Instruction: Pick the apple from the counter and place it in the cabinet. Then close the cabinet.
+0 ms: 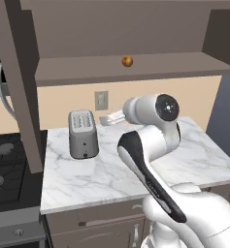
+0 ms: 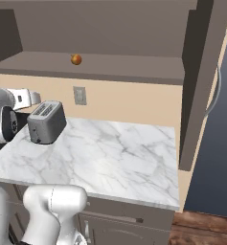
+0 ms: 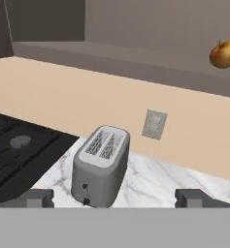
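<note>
The apple [image 1: 127,61], round with no long axis, sits on the shelf of the open cabinet [image 1: 136,68], while the empty pincer [image 3: 114,196], jaws spread wide, hangs above the counter [image 1: 111,169] near the toaster [image 1: 82,134].

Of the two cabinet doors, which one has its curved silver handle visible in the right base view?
The right-hand door, standing open edge-on beside the counter; its handle curves along its outer face. The other door is not in that view.
</note>
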You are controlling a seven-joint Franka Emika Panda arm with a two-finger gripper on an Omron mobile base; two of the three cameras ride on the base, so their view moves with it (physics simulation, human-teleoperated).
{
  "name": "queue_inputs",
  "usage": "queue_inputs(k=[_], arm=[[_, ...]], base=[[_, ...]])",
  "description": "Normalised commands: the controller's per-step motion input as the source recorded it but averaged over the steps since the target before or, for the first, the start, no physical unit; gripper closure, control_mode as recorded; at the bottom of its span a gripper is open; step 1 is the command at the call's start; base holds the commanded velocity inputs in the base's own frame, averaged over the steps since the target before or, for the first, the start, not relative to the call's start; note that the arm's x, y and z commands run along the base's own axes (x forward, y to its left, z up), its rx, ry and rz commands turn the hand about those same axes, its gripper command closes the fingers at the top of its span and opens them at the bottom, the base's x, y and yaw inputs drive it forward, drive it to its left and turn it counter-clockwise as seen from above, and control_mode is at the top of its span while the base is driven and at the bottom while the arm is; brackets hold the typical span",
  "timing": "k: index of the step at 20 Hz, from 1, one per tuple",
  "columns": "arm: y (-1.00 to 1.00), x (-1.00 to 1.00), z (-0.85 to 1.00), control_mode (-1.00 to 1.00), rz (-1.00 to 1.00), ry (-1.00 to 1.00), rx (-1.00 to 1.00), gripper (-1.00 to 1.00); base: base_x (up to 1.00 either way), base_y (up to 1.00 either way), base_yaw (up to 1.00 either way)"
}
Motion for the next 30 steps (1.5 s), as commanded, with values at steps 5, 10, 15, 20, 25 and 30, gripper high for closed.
queue_inputs(k=[5,10,15,20,25,30], arm=[[0.46,-0.82,-0.31,-1.00,0.41,0.00,-0.25,-1.00],[0.94,-0.21,-0.09,-1.00,0.29,-0.10,-0.50,-1.00],[0.90,0.02,-0.30,-1.00,0.11,-0.03,-0.54,-1.00],[0.49,0.00,-0.24,-1.00,0.09,-0.04,-0.46,-1.00],[0.22,-0.03,-0.32,-1.00,0.12,-0.14,-0.42,-1.00],[-0.02,-0.17,-0.32,-1.00,0.20,-0.15,-0.30,-1.00]], base=[[0.00,0.00,0.00],[0.00,0.00,0.00],[0.00,0.00,0.00],[0.00,0.00,0.00],[0.00,0.00,0.00],[0.00,0.00,0.00]])
